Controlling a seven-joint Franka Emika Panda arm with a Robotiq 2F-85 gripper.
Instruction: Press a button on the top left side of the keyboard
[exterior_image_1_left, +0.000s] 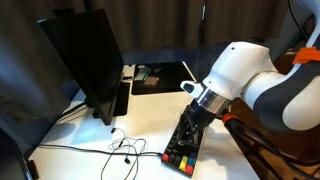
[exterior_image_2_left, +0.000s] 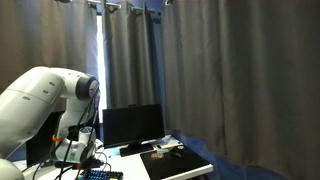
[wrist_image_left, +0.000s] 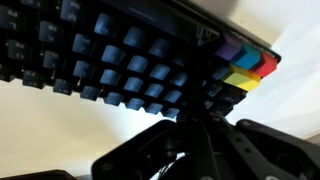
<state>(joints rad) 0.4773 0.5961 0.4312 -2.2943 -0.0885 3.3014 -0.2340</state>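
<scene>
Many square dark keycaps, glossy coloured edge keys on keyboard (wrist_image_left: 130, 65).

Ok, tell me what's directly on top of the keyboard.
The gripper hangs over the keyboard, covering its far end in an exterior view. Whether the jaws touch a key cannot be seen. The near coloured keys lie bare.

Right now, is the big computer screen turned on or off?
Off, it looks like. The monitor faces the camera in an exterior view, and its screen is plain black, with no picture or glow.
</scene>
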